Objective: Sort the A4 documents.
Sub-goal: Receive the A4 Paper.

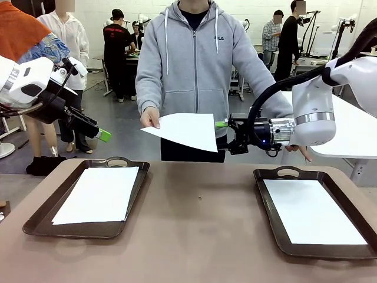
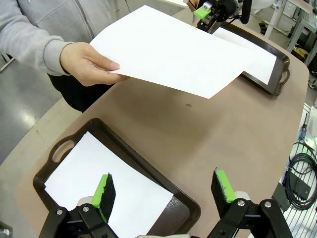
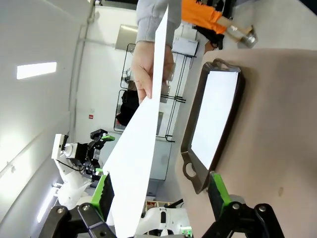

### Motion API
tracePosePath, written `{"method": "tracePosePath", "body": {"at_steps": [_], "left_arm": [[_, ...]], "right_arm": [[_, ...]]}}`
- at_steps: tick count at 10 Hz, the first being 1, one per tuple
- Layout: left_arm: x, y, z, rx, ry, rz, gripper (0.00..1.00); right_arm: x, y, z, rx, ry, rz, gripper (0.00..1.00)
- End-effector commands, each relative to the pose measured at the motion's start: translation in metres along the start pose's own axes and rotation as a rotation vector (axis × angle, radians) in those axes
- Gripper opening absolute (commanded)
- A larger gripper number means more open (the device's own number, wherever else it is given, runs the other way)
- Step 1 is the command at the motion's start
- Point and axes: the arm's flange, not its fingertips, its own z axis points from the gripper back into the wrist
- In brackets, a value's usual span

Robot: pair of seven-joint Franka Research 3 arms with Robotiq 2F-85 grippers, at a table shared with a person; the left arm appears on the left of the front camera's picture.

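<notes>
Taking the sheet (image 1: 187, 130) from the person's hand (image 1: 151, 118) is the step; the right claw (image 1: 224, 133), jaws open just short of its edge, must move in and close, while the left claw (image 1: 101, 134) waits open

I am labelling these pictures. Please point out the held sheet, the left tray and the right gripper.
held sheet (image 1: 187, 130), front view, middle of the paper.
left tray (image 1: 116, 160), front view, far handle.
right gripper (image 1: 222, 133), front view, between its fingertips.

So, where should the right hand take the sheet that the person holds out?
By the free edge of the held sheet, opposite the person's hand. The right hand is already open beside that edge; it should come sideways along the sheet's plane, because the paper is thin and roughly flat.
</notes>
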Motion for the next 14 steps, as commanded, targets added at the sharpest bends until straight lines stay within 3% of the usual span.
{"method": "tracePosePath", "body": {"at_steps": [1,6,9,10,14], "left_arm": [[-0.001,0.001,-0.001,0.001,0.002,-0.010,1.00],[-0.001,0.001,-0.001,0.001,0.002,-0.010,1.00],[-0.001,0.001,-0.001,0.001,0.002,-0.010,1.00],[-0.001,0.001,-0.001,0.001,0.002,-0.010,1.00],[-0.001,0.001,-0.001,0.001,0.002,-0.010,1.00]], "right_arm": [[0.013,0.004,-0.014,0.053,-0.003,-0.031,1.00],[0.021,0.013,-0.049,0.086,0.041,-0.033,1.00],[0.018,0.009,-0.046,0.091,0.046,-0.051,1.00],[0.018,0.009,-0.045,0.093,0.047,-0.045,0.97],[0.018,0.009,-0.043,0.078,0.058,-0.037,0.61]]}}
